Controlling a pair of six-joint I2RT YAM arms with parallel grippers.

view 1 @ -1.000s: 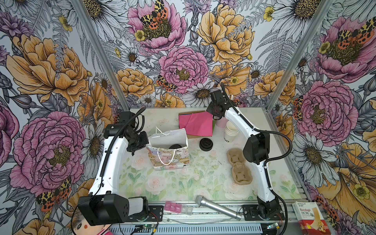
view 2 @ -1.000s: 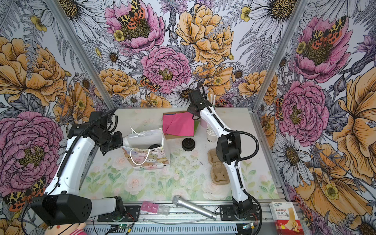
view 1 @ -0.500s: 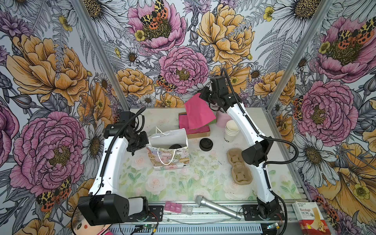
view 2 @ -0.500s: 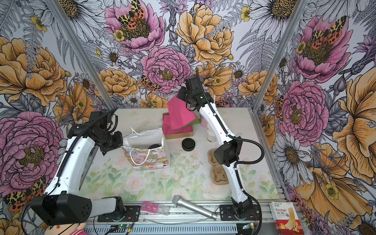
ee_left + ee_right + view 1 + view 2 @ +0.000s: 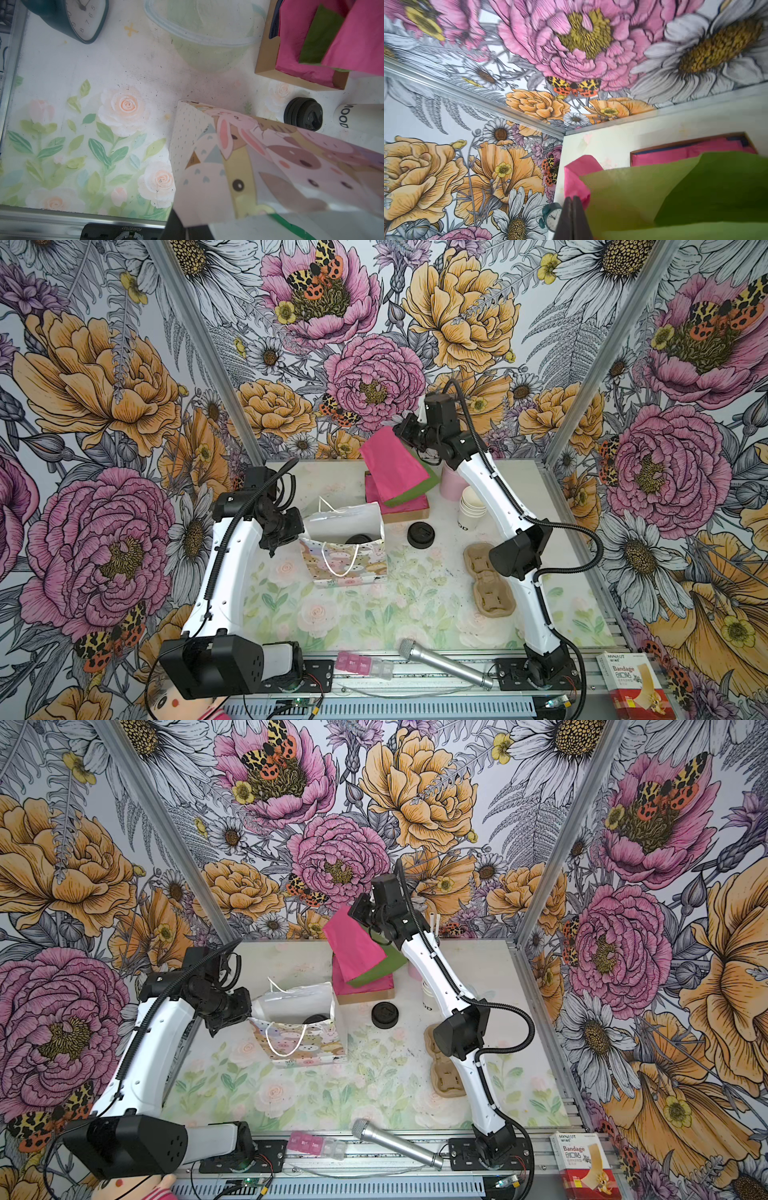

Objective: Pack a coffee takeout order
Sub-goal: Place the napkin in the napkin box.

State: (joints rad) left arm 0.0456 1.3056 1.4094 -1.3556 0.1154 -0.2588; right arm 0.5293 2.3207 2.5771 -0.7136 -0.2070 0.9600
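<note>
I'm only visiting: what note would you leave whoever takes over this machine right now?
Left gripper: shut on the rim of the patterned paper gift bag.
Right gripper: shut on the bright pink square paper napkin, raised over its brown box; a green paper napkin hangs with it.
Done: a round black plastic lid shows inside the bag.
To do: pink napkin into bag alone.

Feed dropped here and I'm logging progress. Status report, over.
Left claw shut on gift bag rim. Right claw shut on pink napkin, raised above its box. Green napkin hanging under it, unwanted. Black lid on table.
</note>
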